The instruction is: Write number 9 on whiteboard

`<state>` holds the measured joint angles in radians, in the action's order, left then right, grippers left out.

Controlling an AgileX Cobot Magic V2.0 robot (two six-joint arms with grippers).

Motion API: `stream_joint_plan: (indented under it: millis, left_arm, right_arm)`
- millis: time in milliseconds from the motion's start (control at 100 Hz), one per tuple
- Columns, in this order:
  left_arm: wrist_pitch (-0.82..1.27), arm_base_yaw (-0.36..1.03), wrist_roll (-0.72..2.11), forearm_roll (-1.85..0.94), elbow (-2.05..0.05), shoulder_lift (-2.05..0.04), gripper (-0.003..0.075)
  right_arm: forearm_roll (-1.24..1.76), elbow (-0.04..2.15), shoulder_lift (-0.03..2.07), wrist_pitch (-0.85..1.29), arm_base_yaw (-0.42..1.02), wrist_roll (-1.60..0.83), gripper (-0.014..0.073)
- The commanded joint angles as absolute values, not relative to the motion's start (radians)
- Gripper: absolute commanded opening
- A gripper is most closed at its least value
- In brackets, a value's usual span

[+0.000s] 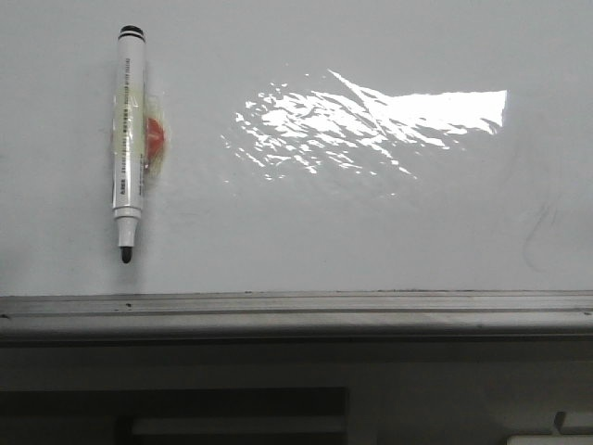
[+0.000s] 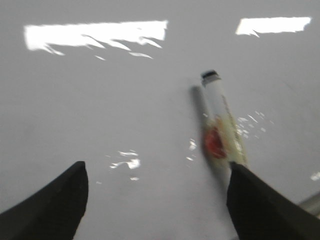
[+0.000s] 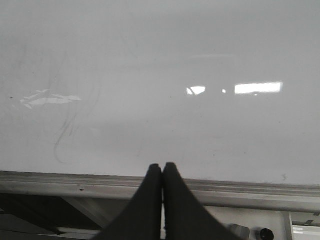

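The whiteboard (image 1: 371, 232) lies flat, glossy white-grey, with a bright glare patch (image 1: 371, 120). No number 9 shows on it. A white marker (image 1: 128, 139) with a black tip, uncapped, lies on the board at the left, with a red patch and clear tape round its middle. In the left wrist view the marker (image 2: 218, 115) lies just ahead of the right finger (image 2: 255, 205). My left gripper (image 2: 157, 167) is open wide and empty above the board. My right gripper (image 3: 163, 165) is shut and empty over the board's near edge. Neither gripper shows in the front view.
A grey metal ledge (image 1: 296, 311) edges the board's near side; it also shows in the right wrist view (image 3: 75, 182). A faint grey smudged curve (image 1: 542, 232) marks the board at the right, also seen in the right wrist view (image 3: 70, 130).
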<state>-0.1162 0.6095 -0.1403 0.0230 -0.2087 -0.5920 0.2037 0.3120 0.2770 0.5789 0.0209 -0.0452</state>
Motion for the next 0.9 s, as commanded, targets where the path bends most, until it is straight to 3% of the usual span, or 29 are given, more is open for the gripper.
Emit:
stream_joint_plan:
  millis: [0,370,890]
  left_arm:
    - [-0.252,0.699,-0.151,-0.023,-0.246,-0.670,0.0497]
    - [-0.544,0.846,-0.179,-0.127,-0.254,-0.957,0.0471]
    - [-0.621,0.866,-0.250,-0.123,-0.254,-1.105,0.0471]
  right_arm:
    - [0.214,0.346,0.292,0.504,0.019,-0.050,-0.0061]
    - [0.214,0.346,0.292,0.505,0.019,-0.050,-0.0061]
    - [0.214,0.344,0.292,0.506,0.019,-0.050,-0.0061]
